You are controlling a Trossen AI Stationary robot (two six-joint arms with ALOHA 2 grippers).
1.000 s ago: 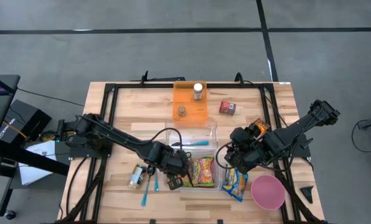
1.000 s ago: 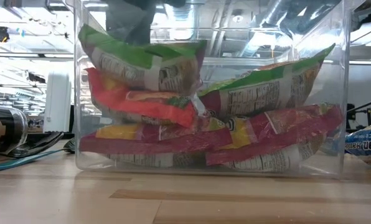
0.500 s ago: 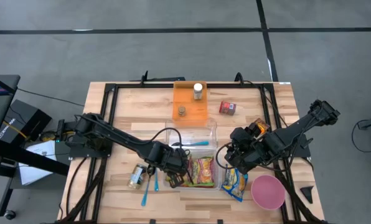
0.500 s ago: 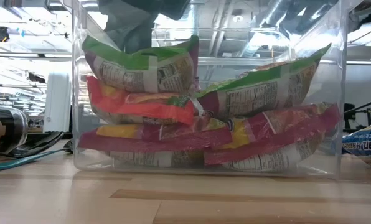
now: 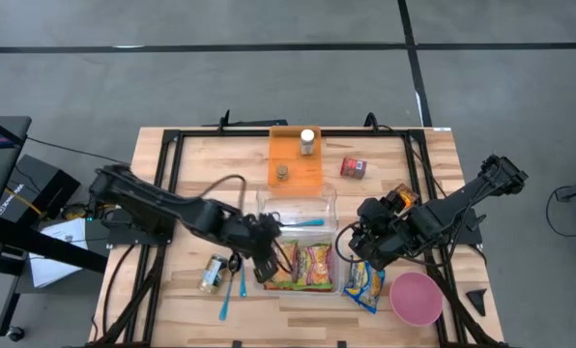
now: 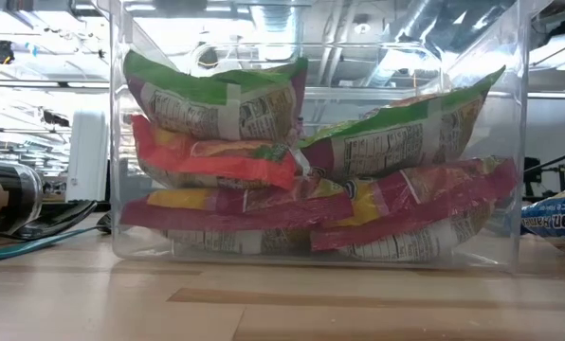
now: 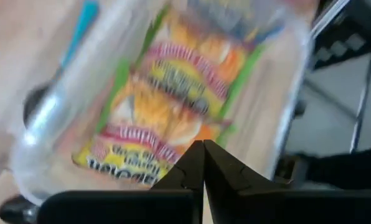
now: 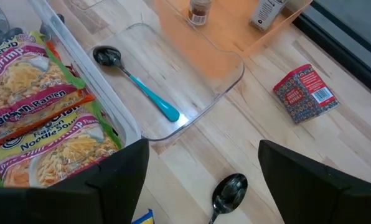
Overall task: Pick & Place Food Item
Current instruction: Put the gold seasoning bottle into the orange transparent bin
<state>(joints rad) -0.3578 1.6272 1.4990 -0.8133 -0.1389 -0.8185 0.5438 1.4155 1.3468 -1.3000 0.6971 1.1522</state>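
Now the left gripper (image 5: 266, 268), fingers pressed together and empty, hangs lower centre over the clear plastic bin (image 5: 336, 275) of ramen packets (image 5: 313, 267). Best to lift straight clear, while the right gripper (image 5: 364, 253), spread wide and holding nothing, waits right of centre.

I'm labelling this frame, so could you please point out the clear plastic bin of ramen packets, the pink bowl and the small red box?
Clear plastic bin of ramen packets (image 6: 121, 142): low view, bare side wall.
Pink bowl (image 5: 415, 298): high view, centre of the bowl's inside.
Small red box (image 8: 303, 93): right wrist view, middle of its printed top face.
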